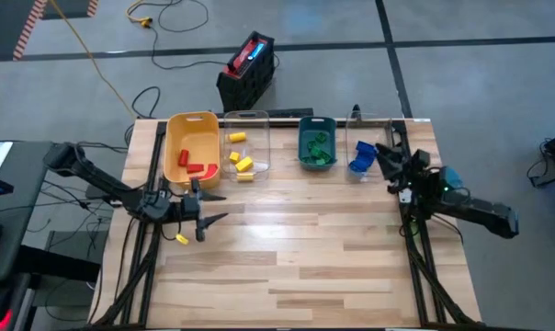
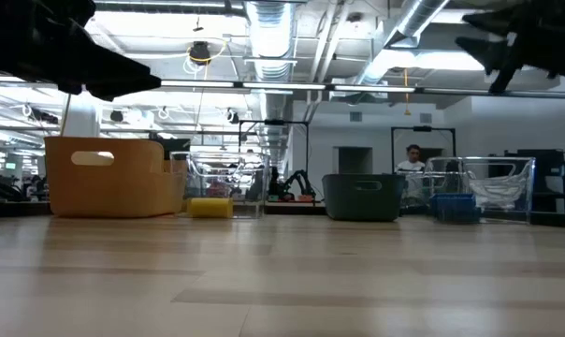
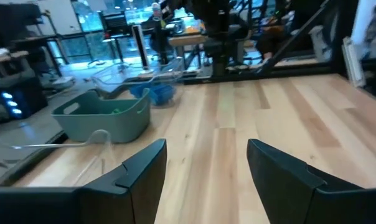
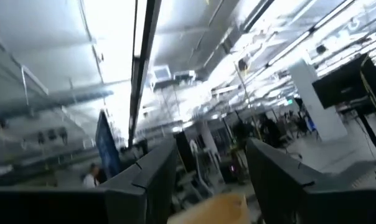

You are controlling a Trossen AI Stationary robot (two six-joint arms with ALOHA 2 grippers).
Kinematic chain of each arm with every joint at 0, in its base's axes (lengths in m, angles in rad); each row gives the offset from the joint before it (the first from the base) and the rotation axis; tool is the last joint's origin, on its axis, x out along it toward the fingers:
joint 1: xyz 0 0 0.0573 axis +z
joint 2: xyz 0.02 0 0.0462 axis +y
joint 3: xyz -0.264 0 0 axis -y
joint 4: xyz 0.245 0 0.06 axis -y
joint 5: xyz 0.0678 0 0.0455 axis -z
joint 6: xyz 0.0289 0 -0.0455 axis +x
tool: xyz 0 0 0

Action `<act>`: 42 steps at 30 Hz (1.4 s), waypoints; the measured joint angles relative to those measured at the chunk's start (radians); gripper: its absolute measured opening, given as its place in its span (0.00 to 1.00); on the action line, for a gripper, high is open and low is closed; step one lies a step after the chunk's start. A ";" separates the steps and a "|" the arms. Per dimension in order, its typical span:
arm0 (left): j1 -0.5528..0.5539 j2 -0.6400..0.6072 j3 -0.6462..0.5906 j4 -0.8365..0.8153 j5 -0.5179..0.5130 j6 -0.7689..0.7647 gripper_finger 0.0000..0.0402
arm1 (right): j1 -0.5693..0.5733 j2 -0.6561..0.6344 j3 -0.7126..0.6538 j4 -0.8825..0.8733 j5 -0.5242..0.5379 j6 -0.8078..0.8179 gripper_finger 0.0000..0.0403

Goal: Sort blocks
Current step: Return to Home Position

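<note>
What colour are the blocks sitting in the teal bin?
Green. The blocks in the teal bin show best in the high view.

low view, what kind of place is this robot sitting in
Likely a big open robotics lab or workshop: exposed ceiling ducts overhead, a concrete floor with a loose yellow cable across it, and a person far back in the open hall behind the table.
</note>
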State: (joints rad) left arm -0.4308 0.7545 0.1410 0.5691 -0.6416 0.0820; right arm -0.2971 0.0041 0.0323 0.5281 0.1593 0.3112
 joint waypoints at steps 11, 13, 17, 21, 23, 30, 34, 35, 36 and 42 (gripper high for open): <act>-0.089 0.024 -0.087 0.135 -0.078 0.065 0.38 | 0.135 -0.002 -0.024 -0.012 -0.001 -0.208 0.51; -0.097 0.026 -0.129 0.218 -0.068 0.074 0.35 | 0.162 -0.002 -0.024 -0.017 -0.001 -0.266 0.51; -0.101 0.014 -0.122 0.174 -0.014 0.097 0.31 | 0.190 -0.002 -0.024 -0.030 -0.001 -0.308 0.51; -0.100 -0.006 -0.123 0.135 -0.011 0.107 0.28 | 0.199 -0.001 -0.024 -0.096 0.000 -0.313 0.51; -0.091 -0.021 -0.124 0.055 -0.017 0.065 0.27 | 0.199 0.001 -0.024 -0.135 0.000 -0.312 0.51; -0.053 -0.183 -0.124 -0.213 0.159 -0.079 0.23 | 0.199 0.003 -0.024 -0.305 -0.001 -0.203 0.51; -0.053 -0.292 -0.125 -0.267 0.228 -0.036 0.21 | 0.199 0.003 -0.024 -0.400 -0.001 -0.120 0.51; -0.053 -0.311 -0.125 -0.270 0.229 -0.033 0.21 | 0.199 0.003 -0.025 -0.425 -0.001 -0.119 0.51; -0.053 -0.328 -0.125 -0.271 0.229 -0.026 0.21 | 0.199 0.003 -0.025 -0.448 -0.001 -0.119 0.51; -0.053 -0.372 -0.126 -0.274 0.230 -0.018 0.21 | 0.199 0.008 -0.024 -0.480 -0.004 -0.118 0.51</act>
State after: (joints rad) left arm -0.4839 0.3828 0.0154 0.2951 -0.4118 0.0639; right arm -0.0986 0.0122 0.0078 0.0479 0.1555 0.1934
